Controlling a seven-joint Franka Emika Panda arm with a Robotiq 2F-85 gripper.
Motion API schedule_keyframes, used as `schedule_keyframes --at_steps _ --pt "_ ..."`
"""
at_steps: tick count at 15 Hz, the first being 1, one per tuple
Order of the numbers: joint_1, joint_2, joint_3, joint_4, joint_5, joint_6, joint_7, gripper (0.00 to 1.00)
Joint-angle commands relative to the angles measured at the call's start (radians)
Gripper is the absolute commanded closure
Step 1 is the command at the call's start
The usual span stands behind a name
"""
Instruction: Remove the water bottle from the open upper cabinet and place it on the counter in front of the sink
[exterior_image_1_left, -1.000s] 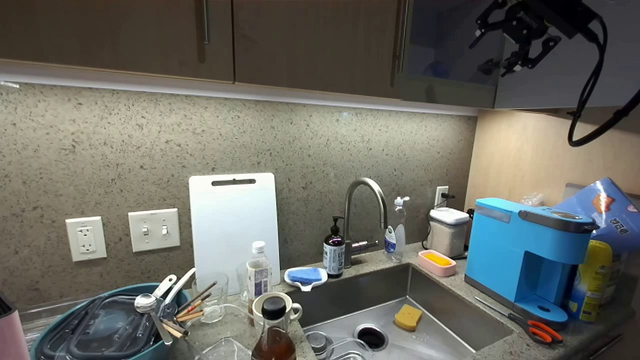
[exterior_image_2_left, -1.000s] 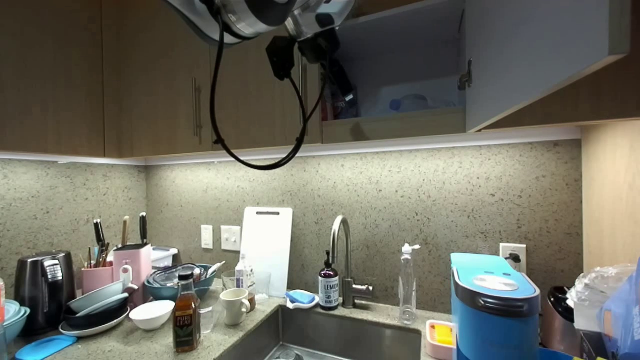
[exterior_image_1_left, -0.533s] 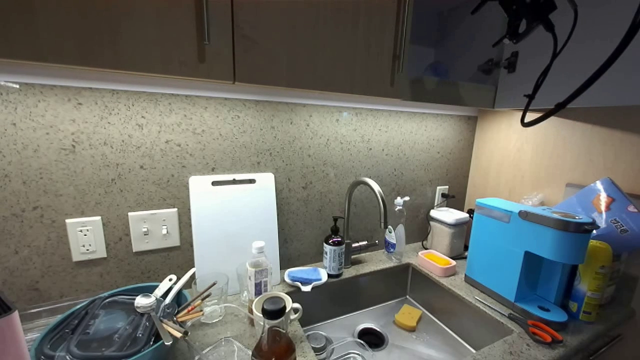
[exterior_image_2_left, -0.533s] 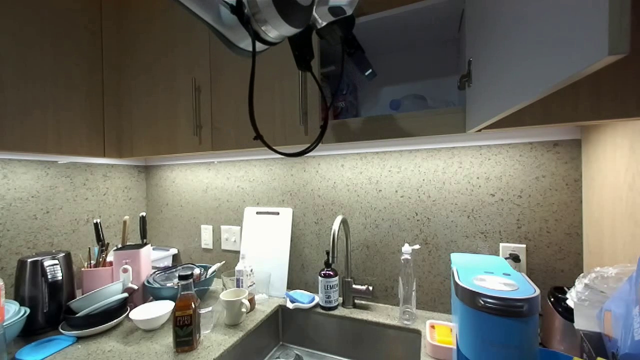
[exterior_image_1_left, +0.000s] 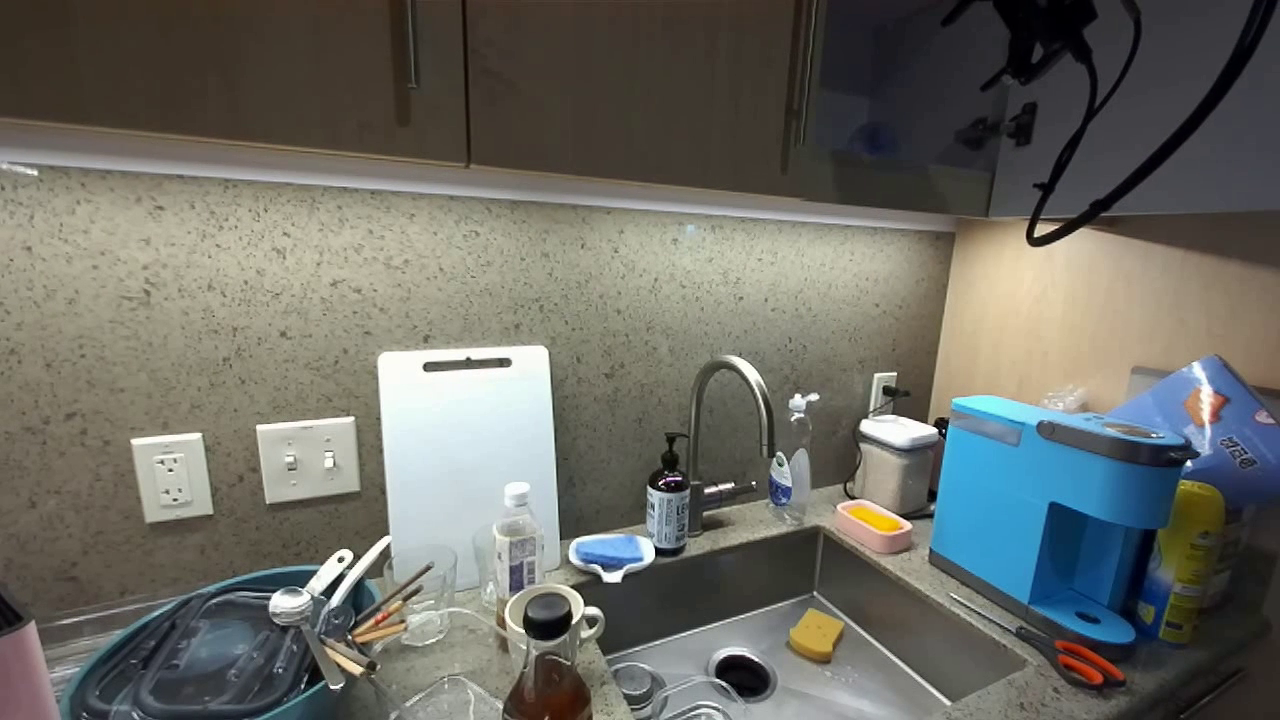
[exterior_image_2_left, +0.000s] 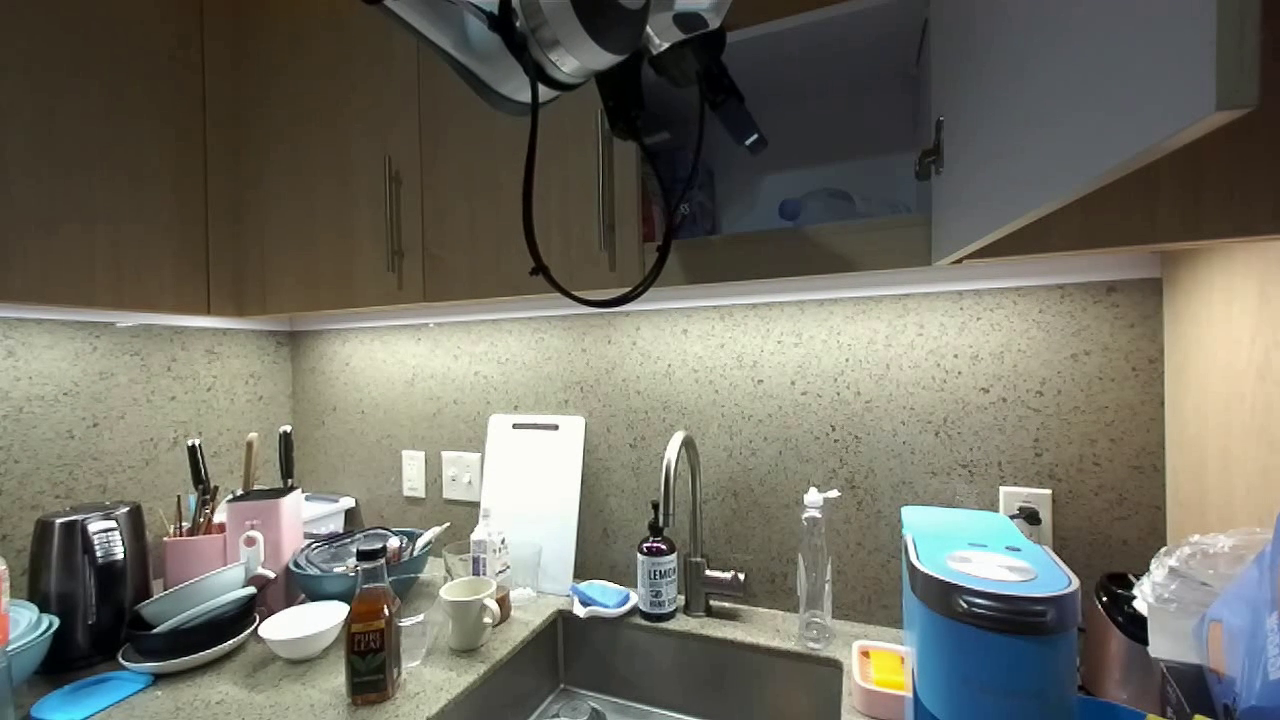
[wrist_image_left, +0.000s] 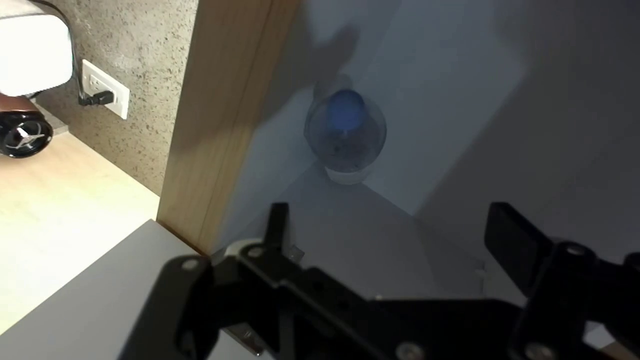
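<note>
The water bottle (wrist_image_left: 346, 145), clear with a blue cap, is inside the open upper cabinet (exterior_image_2_left: 800, 245). In an exterior view it seems to lie on its side, its cap toward the left. The wrist view shows it nearly end-on, cap facing me, past my gripper (wrist_image_left: 390, 215). My two black fingers are spread wide with nothing between them, apart from the bottle. An exterior view shows the gripper (exterior_image_1_left: 975, 48) at the cabinet mouth, partly cut off by the top edge. Below are the speckled counter (exterior_image_2_left: 440, 680) and the steel sink (exterior_image_2_left: 700, 670).
The cabinet door (exterior_image_2_left: 1080, 130) stands swung out at the right, with its hinge (exterior_image_2_left: 932, 150) exposed. A dark package (exterior_image_2_left: 695, 200) is at the cabinet's left. Around the sink are the faucet (exterior_image_1_left: 735, 365), a soap dispenser (exterior_image_1_left: 668, 500), a pump bottle (exterior_image_2_left: 815, 580) and a blue machine (exterior_image_1_left: 1050, 500).
The arm has moved toward the cabinet: right and up in an exterior view, with the finger now farther inside the opening. Its cable swung along. The gripper stays open; the bottle is unmoved.
</note>
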Motion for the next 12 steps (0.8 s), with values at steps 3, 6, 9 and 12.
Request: schedule_keyframes --at_steps 3,6,9,12 --pt "0.000 0.000 0.000 0.000 0.000 0.000 0.000 0.00" --pt "0.025 0.021 -0.021 0.031 0.025 -0.024 -0.032 0.00" --pt "0.008 0.116 -0.035 0.164 0.010 -0.064 -0.032 0.00" --pt "-0.021 0.213 -0.043 0.305 -0.015 -0.117 -0.001 0.00"
